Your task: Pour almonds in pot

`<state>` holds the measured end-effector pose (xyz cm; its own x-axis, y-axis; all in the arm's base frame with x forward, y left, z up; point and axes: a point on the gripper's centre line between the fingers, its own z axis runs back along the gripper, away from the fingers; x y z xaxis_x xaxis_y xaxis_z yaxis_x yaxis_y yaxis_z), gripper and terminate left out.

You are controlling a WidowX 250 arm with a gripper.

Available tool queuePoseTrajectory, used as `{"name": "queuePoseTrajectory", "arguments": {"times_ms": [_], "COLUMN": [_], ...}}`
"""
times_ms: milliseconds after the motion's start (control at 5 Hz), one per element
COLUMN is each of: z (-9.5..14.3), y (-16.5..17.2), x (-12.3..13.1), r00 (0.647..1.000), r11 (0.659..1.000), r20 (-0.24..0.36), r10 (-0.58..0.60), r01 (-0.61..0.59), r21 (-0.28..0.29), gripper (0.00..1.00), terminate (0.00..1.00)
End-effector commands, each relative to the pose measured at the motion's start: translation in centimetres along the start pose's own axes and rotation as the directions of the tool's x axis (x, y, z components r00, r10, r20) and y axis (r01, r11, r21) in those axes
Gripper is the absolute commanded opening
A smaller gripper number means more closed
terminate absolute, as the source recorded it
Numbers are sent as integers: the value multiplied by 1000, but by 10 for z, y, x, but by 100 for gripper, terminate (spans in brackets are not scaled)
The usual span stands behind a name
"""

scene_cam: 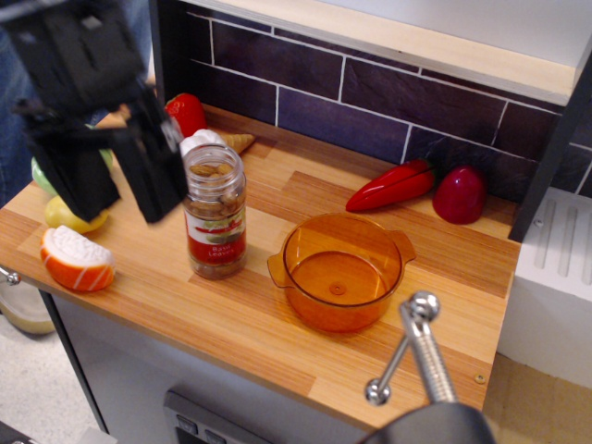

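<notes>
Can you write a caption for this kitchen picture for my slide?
Blurred black gripper beside the upright almonds jar on the wooden counter, empty orange pot waiting nearby.

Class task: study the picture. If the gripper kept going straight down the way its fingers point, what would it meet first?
Probably the bare counter just left of the jar, not the jar itself. The gripper is blurred and depth is unclear from one view, so its right finger might brush the jar's side.
</notes>
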<state>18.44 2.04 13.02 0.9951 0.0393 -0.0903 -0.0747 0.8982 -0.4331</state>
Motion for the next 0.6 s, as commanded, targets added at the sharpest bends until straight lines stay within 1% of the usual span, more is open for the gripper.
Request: {"name": "queuePoseTrajectory", "arguments": {"times_ms": [0,200,400], "z": [25,26,23], "y": [40,55,65], "x": [29,37,55], "r00": [902,752,537], "r11": [890,734,517], "r20": [69,36,-3], "r10": [426,658,844], "r01": [-404,-629,-814], "r21": [-210,-257,-263], "gripper": [100,100,100], "terminate": [0,0,0]}}
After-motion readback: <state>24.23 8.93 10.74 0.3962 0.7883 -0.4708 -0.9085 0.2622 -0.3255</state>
